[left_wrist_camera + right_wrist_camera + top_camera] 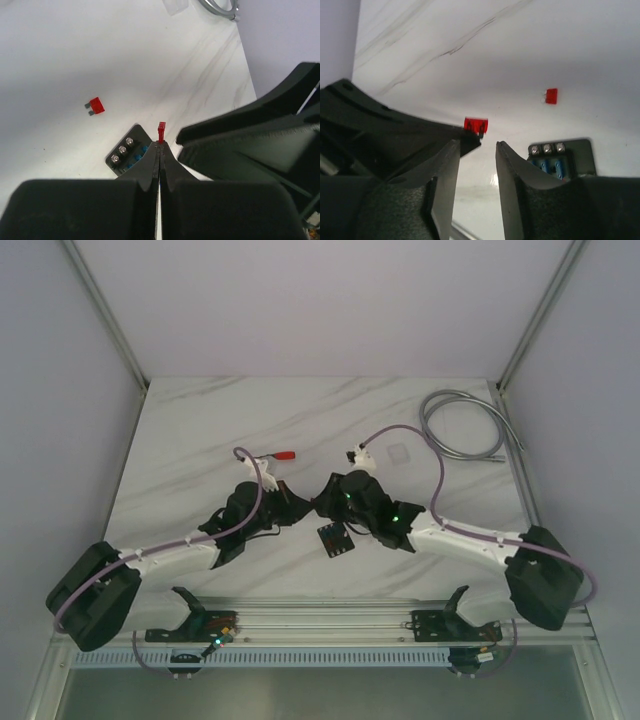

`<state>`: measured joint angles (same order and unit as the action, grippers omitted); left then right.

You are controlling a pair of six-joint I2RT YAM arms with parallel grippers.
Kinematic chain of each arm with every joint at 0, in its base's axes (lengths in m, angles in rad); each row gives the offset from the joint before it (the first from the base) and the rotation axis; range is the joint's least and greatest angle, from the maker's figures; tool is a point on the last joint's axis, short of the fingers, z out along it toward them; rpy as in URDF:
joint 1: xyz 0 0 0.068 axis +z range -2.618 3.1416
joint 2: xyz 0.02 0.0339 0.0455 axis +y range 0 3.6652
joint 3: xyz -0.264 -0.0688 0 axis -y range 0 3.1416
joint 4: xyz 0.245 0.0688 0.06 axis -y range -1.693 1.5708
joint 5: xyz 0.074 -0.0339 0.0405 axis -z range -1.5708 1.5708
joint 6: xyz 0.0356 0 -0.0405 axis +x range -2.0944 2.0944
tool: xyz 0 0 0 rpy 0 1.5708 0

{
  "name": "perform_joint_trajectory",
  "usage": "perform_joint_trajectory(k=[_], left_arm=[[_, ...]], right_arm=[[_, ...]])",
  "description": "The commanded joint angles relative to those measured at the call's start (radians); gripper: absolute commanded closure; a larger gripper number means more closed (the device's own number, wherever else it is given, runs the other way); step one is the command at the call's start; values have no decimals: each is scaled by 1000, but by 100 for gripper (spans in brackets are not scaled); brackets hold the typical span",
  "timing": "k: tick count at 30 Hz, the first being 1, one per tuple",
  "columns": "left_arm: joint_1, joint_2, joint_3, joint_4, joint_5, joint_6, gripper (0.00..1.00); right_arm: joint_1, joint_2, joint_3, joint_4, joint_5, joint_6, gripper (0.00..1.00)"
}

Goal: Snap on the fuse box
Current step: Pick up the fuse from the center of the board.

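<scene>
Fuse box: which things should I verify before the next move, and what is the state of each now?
1. Left tool shut on the held red fuse: ok.
2. Right tool open, holding nothing: ok.
3. Fuse box flat on the table, slots up: ok.
4. Held red fuse over the fuse box slots: not ok, it hangs beside the box.
5. Free slot for it: cannot tell, the tools hide most of the face.
6. Clear lid lies apart from the fuse box: ok.
</scene>
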<state>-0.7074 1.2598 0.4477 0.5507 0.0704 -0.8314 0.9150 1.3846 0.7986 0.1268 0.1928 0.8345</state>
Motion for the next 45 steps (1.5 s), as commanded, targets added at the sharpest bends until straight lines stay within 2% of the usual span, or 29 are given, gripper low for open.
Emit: perform_joint_trajectory(k=[1,4,7,13,17,25,35,40,45], left_arm=[[3,-51,15,32,11,66,100],[3,-91,14,4,33,123,100],[3,-137,20,-27,87,185,100],[4,-240,28,-66,237,284,100],[3,-275,41,-76,351,322,100],[-10,-293,76,-45,525,333,100],[-49,-298,98,-23,584,339,100],[-60,-302,98,-21,587,340,100],[-70,-303,101,-17,592,338,100]], right_arm=[[14,-99,-49,55,-18,-11,56],[8,-175,-78,70,-39,-93,50],[-18,-271,-131,123,-125,-197,48],[-126,-482,-229,168,-375,-382,48],[-179,-566,-242,155,-553,-472,47],[-203,-540,-199,140,-773,-550,47],[-203,-511,-199,207,-882,-538,53],[-204,-516,-199,218,-909,-534,58],[-203,-515,-199,223,-922,-529,68]])
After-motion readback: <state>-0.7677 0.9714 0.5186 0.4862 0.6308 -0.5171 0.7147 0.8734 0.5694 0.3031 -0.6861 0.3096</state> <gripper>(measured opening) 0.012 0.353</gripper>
